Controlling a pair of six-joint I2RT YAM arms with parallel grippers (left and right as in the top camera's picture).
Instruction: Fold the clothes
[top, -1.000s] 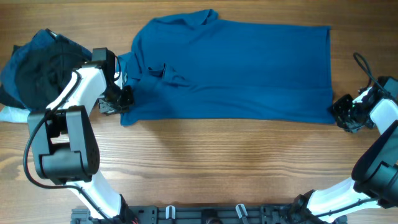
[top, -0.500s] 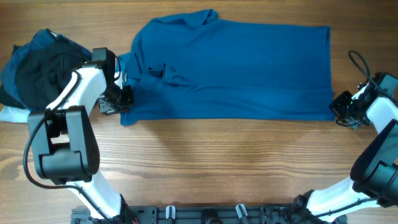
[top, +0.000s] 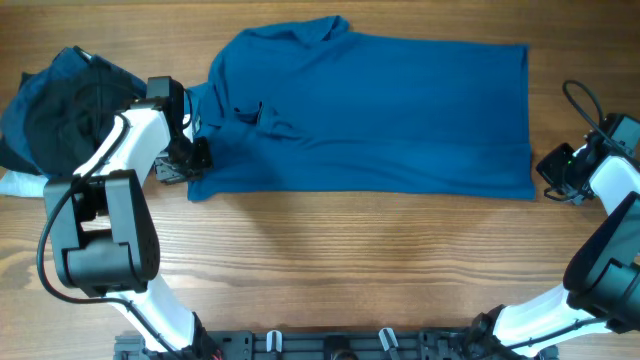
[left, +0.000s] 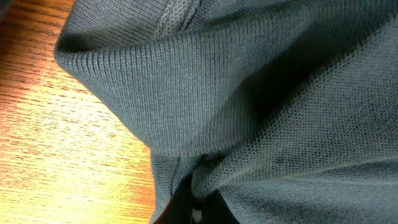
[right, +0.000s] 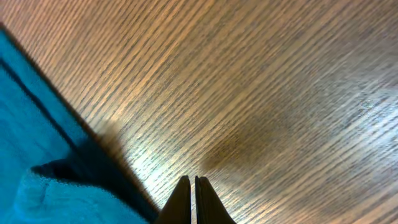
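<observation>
Folding partway: blue polo shirt (top: 380, 110) lies flat across table (top: 350, 260), apparently halved lengthwise, crosswise folds left. Left hand (top: 193, 162) pinches fabric at collar-end lower corner. Right hand (top: 552, 176) clenched empty, just beside hem corner.

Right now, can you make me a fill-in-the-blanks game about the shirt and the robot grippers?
The polo shirt is coloured ____. It lies on a table made of ____. The left gripper is shut on the ____. The right gripper is over bare table, holding ____.
Missing words: blue, wood, shirt, nothing.
</observation>
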